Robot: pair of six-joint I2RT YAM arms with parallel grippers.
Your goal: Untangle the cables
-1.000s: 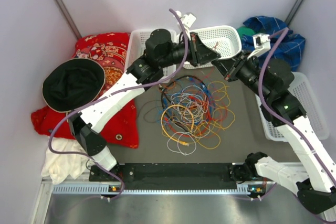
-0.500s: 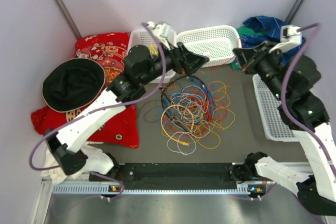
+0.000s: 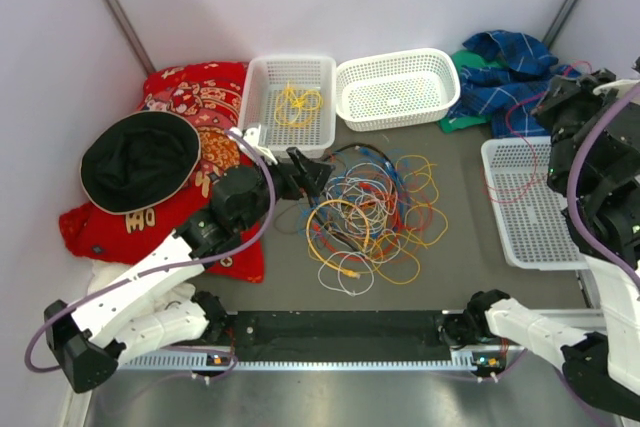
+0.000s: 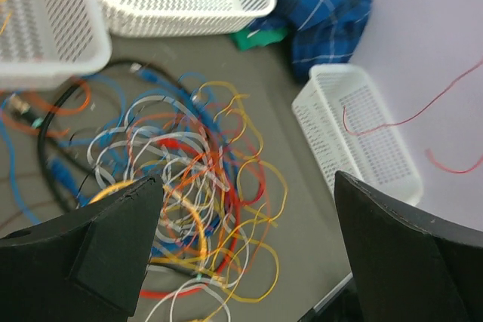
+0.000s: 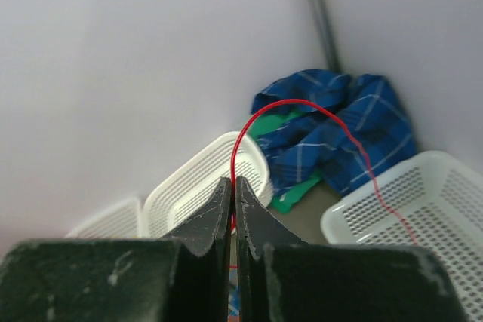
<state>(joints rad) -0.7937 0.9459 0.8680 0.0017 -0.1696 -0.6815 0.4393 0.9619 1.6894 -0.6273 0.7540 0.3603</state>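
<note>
The cables [image 3: 368, 209] lie in a tangled heap of yellow, orange, blue, white and red loops mid-table, also seen in the left wrist view [image 4: 189, 179]. My left gripper [image 3: 312, 175] hovers open at the heap's left edge; nothing lies between its fingers [image 4: 113, 246]. My right gripper [image 5: 235, 182] is raised at the far right, shut on a thin red cable [image 5: 302, 103]. That red cable [image 4: 400, 121] arcs down over the right basket [image 3: 530, 207]. A yellow cable [image 3: 297, 102] lies in the back left basket [image 3: 262, 117].
A second white basket [image 3: 395, 87] stands at the back centre. Blue plaid cloth [image 3: 510, 67] is bunched at the back right. A red patterned cloth [image 3: 205, 97] and black hat [image 3: 140, 159] lie on the left, white cloth [image 3: 120, 302] near the left arm's base.
My left arm swung down from the back baskets to the heap's left edge and its gripper opened. My right arm pulled away to the right, drawing the red cable over the right basket.
</note>
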